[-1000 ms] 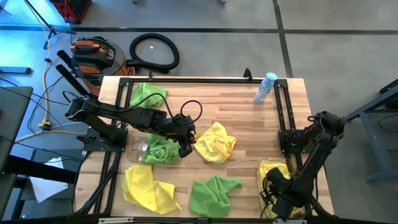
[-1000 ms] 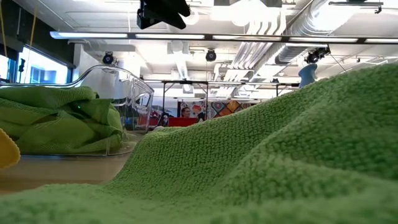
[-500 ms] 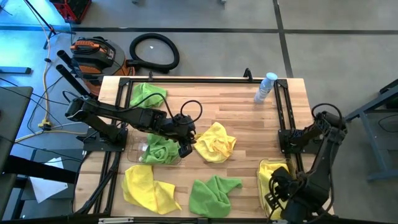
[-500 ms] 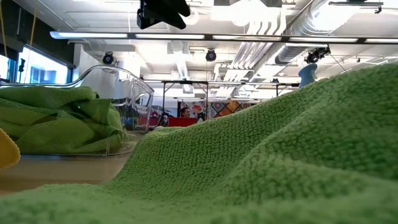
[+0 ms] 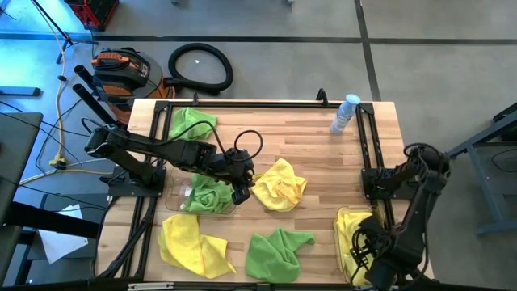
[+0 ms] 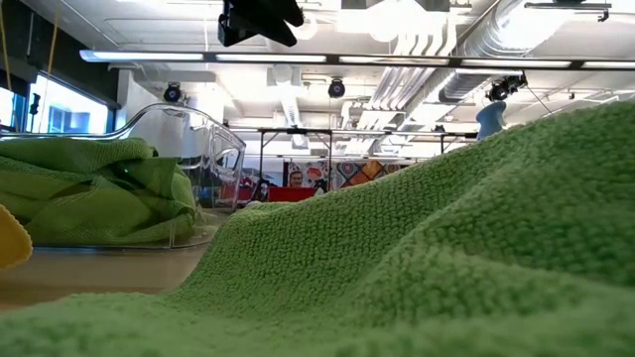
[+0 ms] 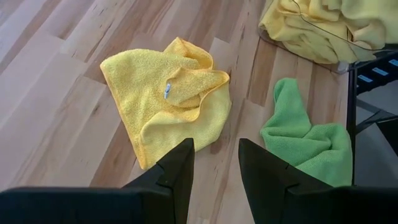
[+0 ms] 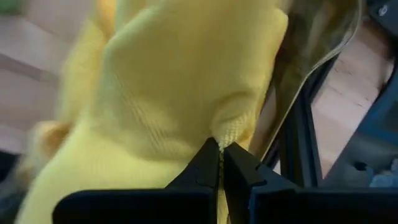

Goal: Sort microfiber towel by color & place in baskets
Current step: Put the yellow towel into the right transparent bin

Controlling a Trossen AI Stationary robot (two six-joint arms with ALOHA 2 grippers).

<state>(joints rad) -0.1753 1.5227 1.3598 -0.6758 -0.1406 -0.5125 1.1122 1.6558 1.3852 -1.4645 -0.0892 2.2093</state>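
Microfiber towels are what this comes down to: soft, light, floppy cloths that should bunch and drape, so a raised fold or a corner looks like the best hold. The right gripper [image 8: 221,152] has its two dark fingers pinched together on a fold of a bright yellow microfiber cloth [image 8: 180,81], and that cloth hangs right at the fingertips, over the clear plastic bin of yellow cloths [image 5: 347,234] directly beneath it. Expect the cloth to sag and trail; it may catch on the bin's wall or the black metal frame [image 8: 298,149] just beside it.

Over to the left gripper [image 7: 214,165]: fingers parted, nothing between them, hovering above bare wood. Just ahead of its tips lies a crumpled yellow towel [image 7: 171,93], with a puckered ridge across the middle that offers an easy grab. Beyond and to one side sits a green towel [image 7: 305,134]. Close behind this gripper is the clear bin holding green cloths [image 5: 206,198].
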